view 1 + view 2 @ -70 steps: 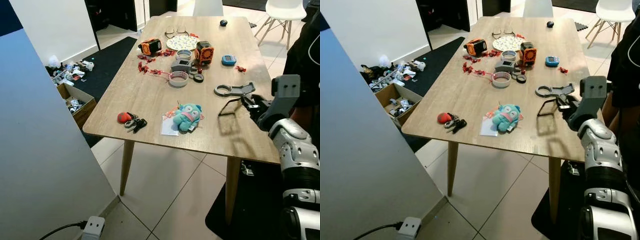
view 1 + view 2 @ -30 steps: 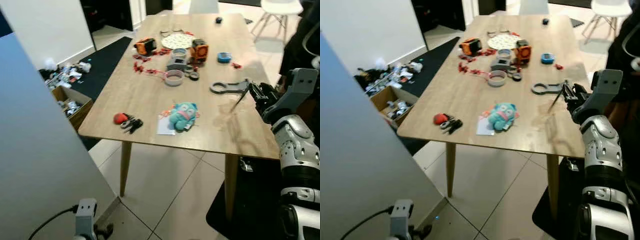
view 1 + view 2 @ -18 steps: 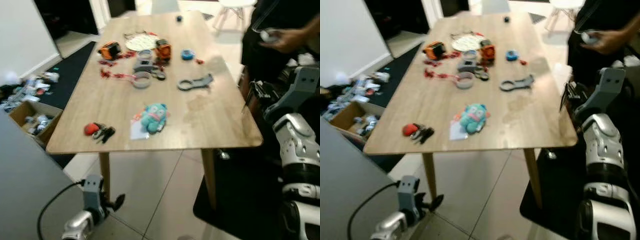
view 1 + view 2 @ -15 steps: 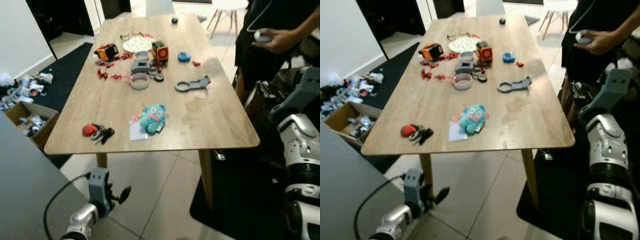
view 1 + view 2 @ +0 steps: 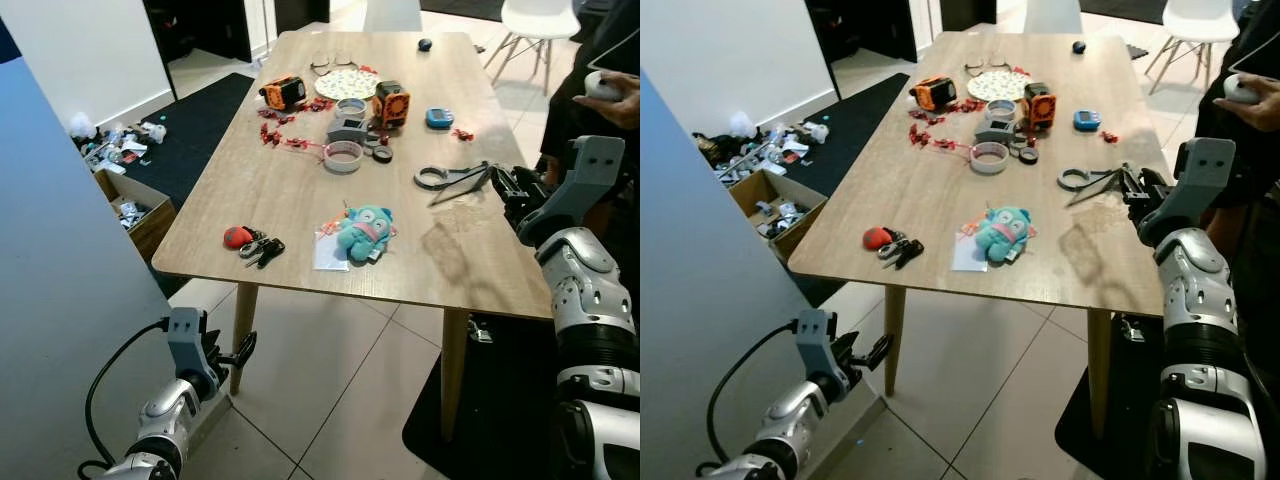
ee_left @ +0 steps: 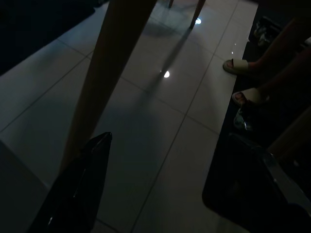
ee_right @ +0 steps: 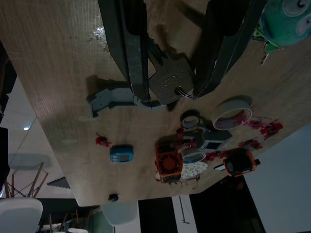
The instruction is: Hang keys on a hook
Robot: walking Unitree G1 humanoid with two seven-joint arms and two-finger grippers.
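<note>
Head cam: my right gripper (image 5: 492, 178) sits over the wooden table's (image 5: 290, 190) right edge, just beside the grey hook (image 5: 440, 177). A key bunch with red fob (image 5: 250, 243) lies near the front-left corner, teal plush (image 5: 365, 232) mid-table. My left gripper (image 5: 240, 350) hangs low by the table leg.

Left wrist: dark; fingers (image 6: 77, 194) spread wide, tiled floor beyond.

Right wrist: fingers (image 7: 129, 43) clamped on a silver key (image 7: 170, 80) above the tabletop.
</note>
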